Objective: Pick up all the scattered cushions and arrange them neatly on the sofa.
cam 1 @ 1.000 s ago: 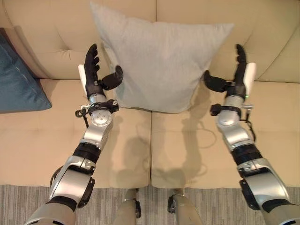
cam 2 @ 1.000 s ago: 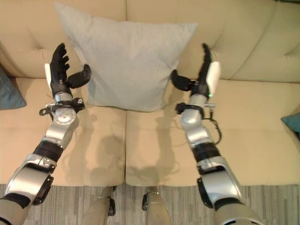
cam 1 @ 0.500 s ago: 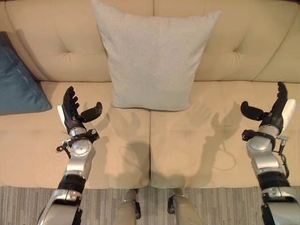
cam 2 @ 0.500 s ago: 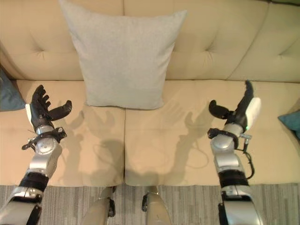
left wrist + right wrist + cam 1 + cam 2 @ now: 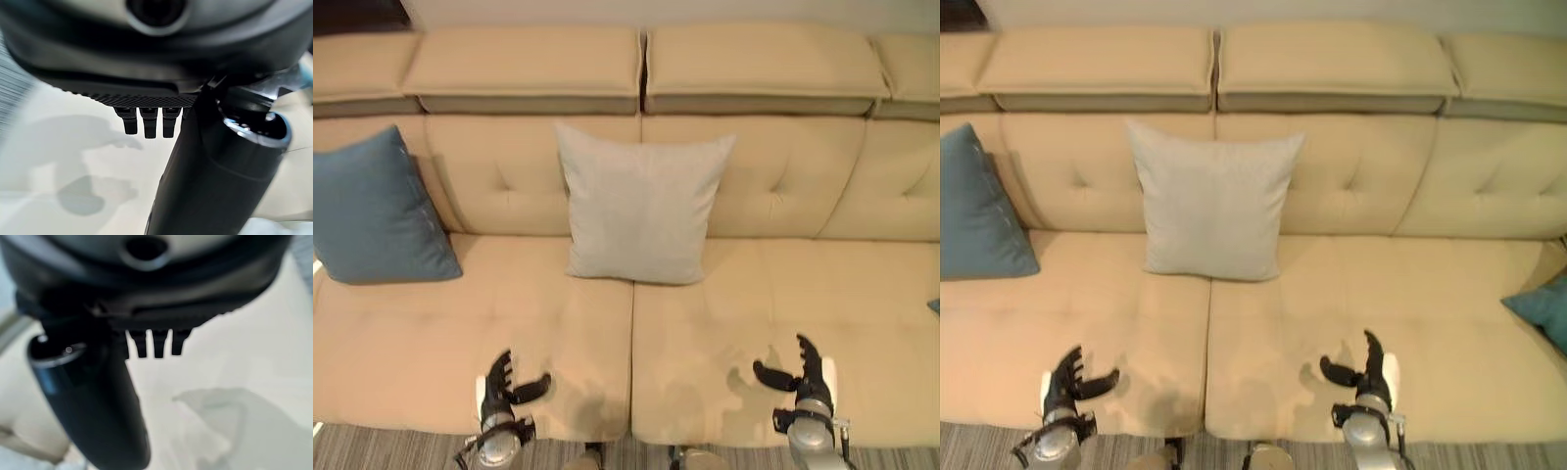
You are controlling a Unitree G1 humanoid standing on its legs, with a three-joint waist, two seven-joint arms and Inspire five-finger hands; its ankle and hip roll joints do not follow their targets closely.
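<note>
Hands, left and right, withdrawn from grey cushion; fingers spread, empty.

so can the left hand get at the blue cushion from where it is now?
Probably not without moving: the left hand hangs open at the seat's front edge, and the blue cushion leans against the backrest far off. Nothing blocks the way.

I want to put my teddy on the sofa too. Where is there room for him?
The widest bare seat lies right of the grey cushion, up to the teal cushion at the right edge. A smaller free patch sits between the blue cushion and the grey one. The open left hand and right hand hover over the front edge.
</note>
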